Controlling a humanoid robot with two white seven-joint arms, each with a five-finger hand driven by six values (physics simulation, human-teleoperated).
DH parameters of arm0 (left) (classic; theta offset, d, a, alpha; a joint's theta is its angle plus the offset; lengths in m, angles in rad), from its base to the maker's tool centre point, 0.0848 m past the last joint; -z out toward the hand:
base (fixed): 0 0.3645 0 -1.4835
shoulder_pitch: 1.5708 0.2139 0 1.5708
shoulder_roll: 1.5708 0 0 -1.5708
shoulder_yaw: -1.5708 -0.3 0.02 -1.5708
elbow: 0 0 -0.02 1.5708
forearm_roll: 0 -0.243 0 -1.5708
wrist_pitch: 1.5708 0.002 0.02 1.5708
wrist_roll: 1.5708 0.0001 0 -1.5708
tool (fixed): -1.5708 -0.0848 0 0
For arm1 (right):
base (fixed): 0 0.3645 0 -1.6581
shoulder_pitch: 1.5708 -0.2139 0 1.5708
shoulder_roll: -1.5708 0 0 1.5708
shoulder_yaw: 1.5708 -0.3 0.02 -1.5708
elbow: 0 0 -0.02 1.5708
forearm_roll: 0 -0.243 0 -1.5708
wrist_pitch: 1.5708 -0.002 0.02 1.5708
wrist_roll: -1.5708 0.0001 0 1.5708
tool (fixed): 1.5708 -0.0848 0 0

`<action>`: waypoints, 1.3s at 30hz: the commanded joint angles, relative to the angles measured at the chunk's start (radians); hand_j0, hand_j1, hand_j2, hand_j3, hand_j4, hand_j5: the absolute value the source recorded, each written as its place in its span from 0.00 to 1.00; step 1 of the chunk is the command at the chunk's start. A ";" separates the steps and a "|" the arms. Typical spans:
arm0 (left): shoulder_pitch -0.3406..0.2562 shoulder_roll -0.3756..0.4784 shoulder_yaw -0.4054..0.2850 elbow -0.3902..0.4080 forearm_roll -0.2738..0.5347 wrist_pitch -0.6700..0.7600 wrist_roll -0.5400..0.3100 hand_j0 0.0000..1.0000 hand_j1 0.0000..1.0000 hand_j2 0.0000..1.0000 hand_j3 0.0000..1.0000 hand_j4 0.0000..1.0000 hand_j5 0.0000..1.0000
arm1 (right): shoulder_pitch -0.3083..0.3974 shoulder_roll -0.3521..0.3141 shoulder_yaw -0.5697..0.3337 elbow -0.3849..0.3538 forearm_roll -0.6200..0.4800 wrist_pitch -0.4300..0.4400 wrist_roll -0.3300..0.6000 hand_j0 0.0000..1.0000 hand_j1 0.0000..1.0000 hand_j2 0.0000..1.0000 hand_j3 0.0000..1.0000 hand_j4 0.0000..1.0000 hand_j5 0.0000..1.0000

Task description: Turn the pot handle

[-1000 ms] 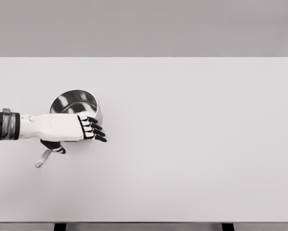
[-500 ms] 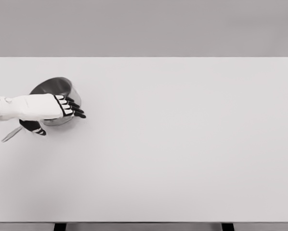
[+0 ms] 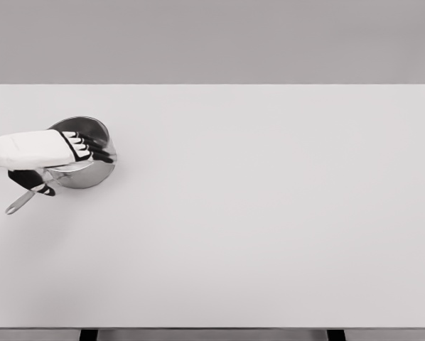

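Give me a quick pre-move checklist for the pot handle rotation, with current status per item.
1. Left hand at the pot: ok, it lies across the pot's open top.
2. Fingers reach over the rim: ok, their dark tips lie over the pot's right side.
3. Firm hold on the pot: cannot tell, the contact under the palm is hidden.
4. Handle free to swing: ok, it points to the lower left with bare table around it.
5. Margin to the table's left edge: not ok, the pot sits close to it.
6. Right hand out of the way: ok, not in view.
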 commanded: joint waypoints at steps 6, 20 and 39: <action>0.009 0.043 -0.006 -0.040 0.012 0.002 0.002 1.00 1.00 1.00 1.00 1.00 1.00 | 0.000 0.000 0.000 0.000 0.000 0.000 0.000 1.00 1.00 1.00 1.00 1.00 1.00; 0.014 0.071 -0.005 0.071 -0.022 0.002 -0.002 1.00 1.00 1.00 1.00 1.00 1.00 | 0.000 0.000 0.000 0.000 0.000 0.000 0.000 1.00 1.00 1.00 1.00 1.00 1.00; 0.008 -0.008 0.072 0.344 -0.046 0.002 -0.004 1.00 1.00 1.00 1.00 1.00 1.00 | 0.000 0.000 0.000 0.000 0.000 0.000 0.000 1.00 1.00 1.00 1.00 1.00 1.00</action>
